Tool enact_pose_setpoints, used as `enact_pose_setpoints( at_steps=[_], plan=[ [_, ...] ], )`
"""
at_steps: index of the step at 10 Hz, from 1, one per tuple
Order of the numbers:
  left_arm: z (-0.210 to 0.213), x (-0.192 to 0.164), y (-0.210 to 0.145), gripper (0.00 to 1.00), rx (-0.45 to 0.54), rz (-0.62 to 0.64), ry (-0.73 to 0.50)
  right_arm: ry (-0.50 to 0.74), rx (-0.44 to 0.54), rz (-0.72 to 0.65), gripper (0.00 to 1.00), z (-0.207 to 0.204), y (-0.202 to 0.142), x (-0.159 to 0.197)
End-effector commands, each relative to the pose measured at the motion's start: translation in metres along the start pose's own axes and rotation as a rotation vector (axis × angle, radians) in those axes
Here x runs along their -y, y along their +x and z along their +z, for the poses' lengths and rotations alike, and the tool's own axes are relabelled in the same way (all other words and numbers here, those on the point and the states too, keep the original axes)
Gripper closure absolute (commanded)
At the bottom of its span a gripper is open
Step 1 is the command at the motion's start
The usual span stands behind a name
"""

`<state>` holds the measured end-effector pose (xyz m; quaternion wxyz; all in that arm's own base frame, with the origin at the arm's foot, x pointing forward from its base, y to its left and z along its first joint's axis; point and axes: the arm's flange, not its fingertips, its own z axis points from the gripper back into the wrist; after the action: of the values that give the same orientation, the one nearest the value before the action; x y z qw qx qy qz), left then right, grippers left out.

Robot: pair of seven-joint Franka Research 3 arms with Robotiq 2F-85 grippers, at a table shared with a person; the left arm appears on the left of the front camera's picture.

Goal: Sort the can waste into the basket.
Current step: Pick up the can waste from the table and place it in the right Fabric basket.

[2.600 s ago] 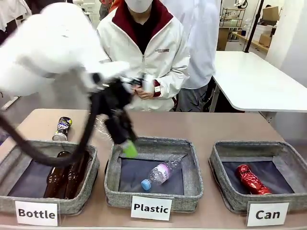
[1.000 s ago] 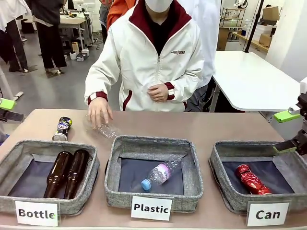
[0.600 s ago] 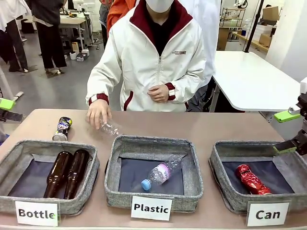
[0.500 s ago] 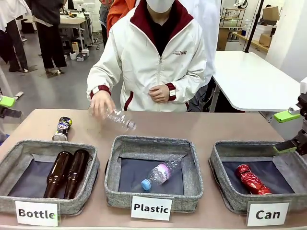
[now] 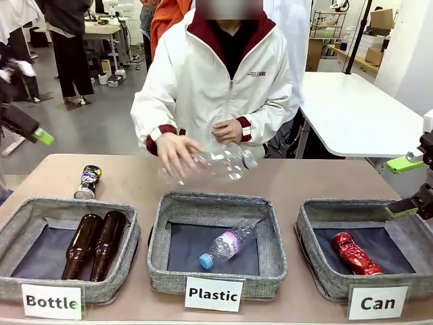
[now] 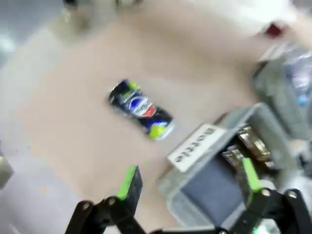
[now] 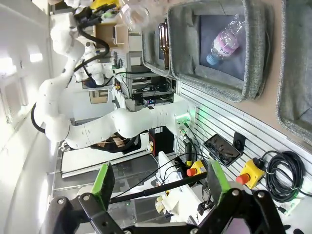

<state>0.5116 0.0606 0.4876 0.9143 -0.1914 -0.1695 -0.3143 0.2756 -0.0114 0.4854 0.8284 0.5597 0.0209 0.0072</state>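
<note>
Across the tan table (image 5: 318, 179) a person (image 5: 216, 88) in a white jacket is standing. One hand (image 5: 174, 150) is spreading over a blurred clear plastic bottle (image 5: 226, 161) just above the tabletop, probably the person's own share of the sorting. Three grey baskets are sitting along the near edge, each carded so the waste goes to its kind. The Can basket (image 5: 312, 267) is sitting at the robot's right end. Beside its far right corner the right gripper (image 5: 406, 186) is hanging with its jaws spread wide and nothing between them. The left gripper (image 6: 190, 178) is hovering by the table's left end, likewise gaping and empty. It is looking down on the dark can (image 6: 141, 108), which I am judging to be its next pickup. That can is lying on its side on bare table beyond the Bottle basket (image 5: 20, 227), well apart from its target. The red can (image 5: 354, 253) is already lying inside the Can basket.
</note>
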Motion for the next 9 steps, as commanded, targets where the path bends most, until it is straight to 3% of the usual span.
enact_pose_setpoints(
  at_steps=[1,2,3,4,7,9],
  plan=[
    [-0.02,0.006,0.022,0.0,-0.286,0.014,0.13,-0.008,-0.007,0.02,0.0,0.001,-0.001,0.001],
    [-0.013,0.019,0.031,0.0,-0.087,0.072,-0.196,-0.008,-0.007,0.02,0.0,0.001,-0.001,0.001],
    [-0.022,0.004,0.016,0.0,-0.129,-0.005,0.087,-0.008,-0.007,0.02,0.0,0.001,-0.001,0.001],
    [-0.036,0.015,0.027,0.0,-0.169,0.007,0.027,-0.008,-0.007,0.02,0.0,0.001,-0.001,0.001],
    [-0.092,0.001,0.038,0.0,-0.294,0.174,0.108,-0.008,-0.007,0.02,0.0,0.001,-0.001,0.001],
    [-0.132,-0.012,0.043,0.0,-0.277,0.28,0.173,-0.008,-0.007,0.02,0.0,0.001,-0.001,0.001]
  ],
)
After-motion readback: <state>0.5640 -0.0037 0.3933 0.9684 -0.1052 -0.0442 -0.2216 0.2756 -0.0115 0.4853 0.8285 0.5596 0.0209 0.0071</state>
